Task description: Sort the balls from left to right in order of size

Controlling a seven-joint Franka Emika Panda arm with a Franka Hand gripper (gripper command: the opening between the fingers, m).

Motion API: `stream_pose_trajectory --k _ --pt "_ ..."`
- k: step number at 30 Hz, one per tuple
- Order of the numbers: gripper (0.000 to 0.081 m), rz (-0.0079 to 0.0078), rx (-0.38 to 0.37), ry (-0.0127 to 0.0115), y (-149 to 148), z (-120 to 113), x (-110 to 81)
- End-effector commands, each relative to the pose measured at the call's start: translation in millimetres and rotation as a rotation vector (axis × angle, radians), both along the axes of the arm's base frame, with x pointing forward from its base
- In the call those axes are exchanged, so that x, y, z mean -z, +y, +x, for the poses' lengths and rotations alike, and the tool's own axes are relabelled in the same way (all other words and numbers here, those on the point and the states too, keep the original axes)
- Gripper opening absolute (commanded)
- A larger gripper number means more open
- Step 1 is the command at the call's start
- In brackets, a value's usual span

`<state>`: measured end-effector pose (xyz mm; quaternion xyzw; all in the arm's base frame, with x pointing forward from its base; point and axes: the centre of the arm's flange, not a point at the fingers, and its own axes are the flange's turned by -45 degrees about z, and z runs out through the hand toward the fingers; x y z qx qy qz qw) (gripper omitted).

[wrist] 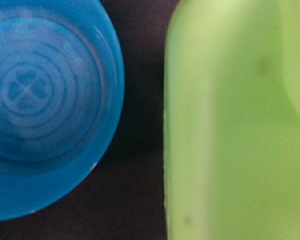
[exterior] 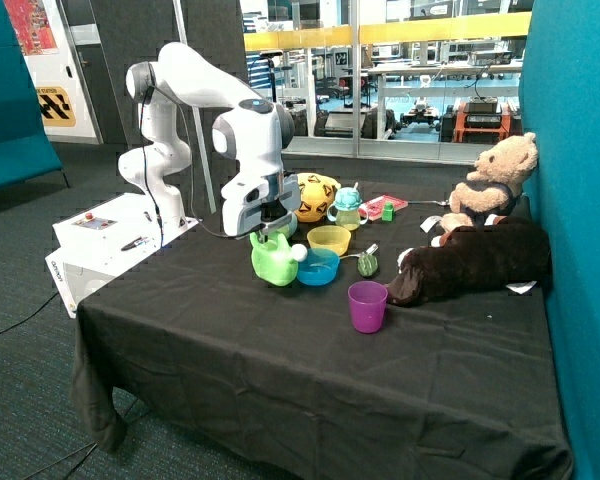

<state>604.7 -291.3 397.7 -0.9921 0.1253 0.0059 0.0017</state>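
While the arm hangs low over the green jug (exterior: 274,260), its hand (exterior: 271,236) sits right at the jug's top, and I cannot tell whether it is open, closed or gripping anything. The wrist view shows only the jug's green side (wrist: 235,120) close up, with the blue bowl (wrist: 45,105) beside it across a strip of black cloth.

As for the balls, only one can be made out from the outside view. The small white knob at the blue bowl's (exterior: 317,267) rim is the end of the jug's spout. A yellow ball (exterior: 316,197) with dark patches lies toward the back of the bench (exterior: 280,370), at about 1 o'clock from the jug, just beside a lidded teal cup (exterior: 348,208). If there are more balls, they are hidden or too small to tell.

Judged from how things lie, the sorting looks barely begun. The one ball in view is not set in any row; it sits among the clutter, behind a yellow bowl (exterior: 329,239). A purple cup (exterior: 367,305) stands nearer the front edge, at about 4 o'clock from the blue bowl, and a dark plush toy (exterior: 470,262) and a teddy bear (exterior: 492,183) lie off toward the teal wall.

What seems left is nearly everything: picking up each ball and lining them up by size on an open stretch of cloth. The yellow ball is the only one in view, so it seems the likely first ball to pick.
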Motion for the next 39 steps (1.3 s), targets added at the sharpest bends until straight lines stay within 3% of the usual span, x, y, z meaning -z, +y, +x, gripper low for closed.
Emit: stream_pose_trajectory --k 1,9,10,11,15,20,39 --pt "0.0 -0.0047 -0.002 -0.0113 -2.6 -0.1 20.1" --pt "0.0 -0.0046 -0.02 -0.0114 -4.1 3.3 26.5" --pt "0.0063 -0.0046 -0.023 -0.0114 -4.1 3.1 27.1" --pt "0.0177 -0.0046 -0.026 -0.0114 -3.9 3.1 27.3" --pt "0.0426 -0.0046 -0.026 -0.0114 -3.5 2.9 27.3" --pt "0.0574 -0.0046 -0.027 -0.0114 -3.5 3.8 25.0" --pt "0.0712 -0.0046 -0.026 -0.0114 -6.8 1.2 23.4"
